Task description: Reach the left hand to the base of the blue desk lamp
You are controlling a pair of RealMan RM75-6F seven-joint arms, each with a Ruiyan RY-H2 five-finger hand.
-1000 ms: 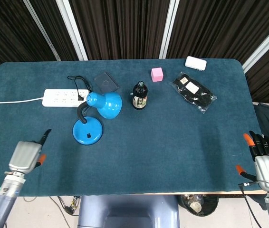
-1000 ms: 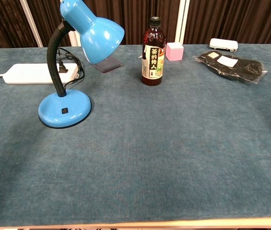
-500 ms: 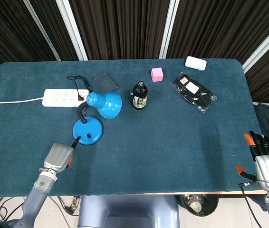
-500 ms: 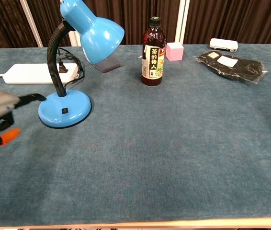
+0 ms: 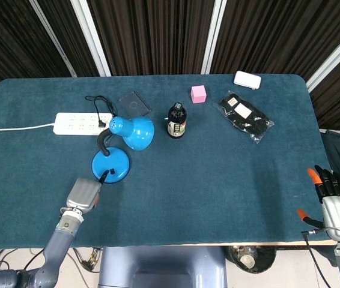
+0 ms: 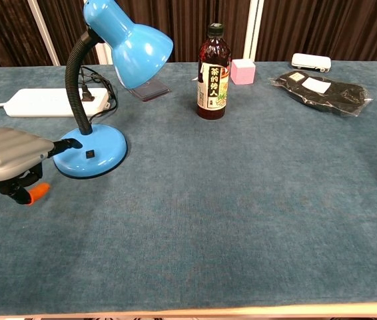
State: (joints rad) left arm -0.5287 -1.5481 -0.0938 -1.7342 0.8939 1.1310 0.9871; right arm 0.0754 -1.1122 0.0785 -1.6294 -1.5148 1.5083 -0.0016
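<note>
The blue desk lamp stands left of the table's middle, its round base (image 5: 111,165) (image 6: 93,152) flat on the cloth, a black gooseneck rising to the blue shade (image 5: 135,132) (image 6: 127,39). My left hand (image 5: 84,194) (image 6: 10,157) hovers at the base's near-left edge, a black fingertip (image 6: 68,143) reaching over the rim; it holds nothing. Whether that fingertip touches the base I cannot tell. My right hand (image 5: 336,207) hangs off the table's near right corner, fingers spread and empty.
A white power strip (image 5: 82,123) with the lamp's plug lies behind the lamp. A dark bottle (image 5: 176,120), a pink cube (image 5: 198,93), a black packet (image 5: 244,116), a white case (image 5: 247,79) and a small dark card (image 5: 134,102) sit further back.
My left hand has moved right and down from the table's near left edge to the lamp base, its fingertip now over the rim. The right hand has not moved.
</note>
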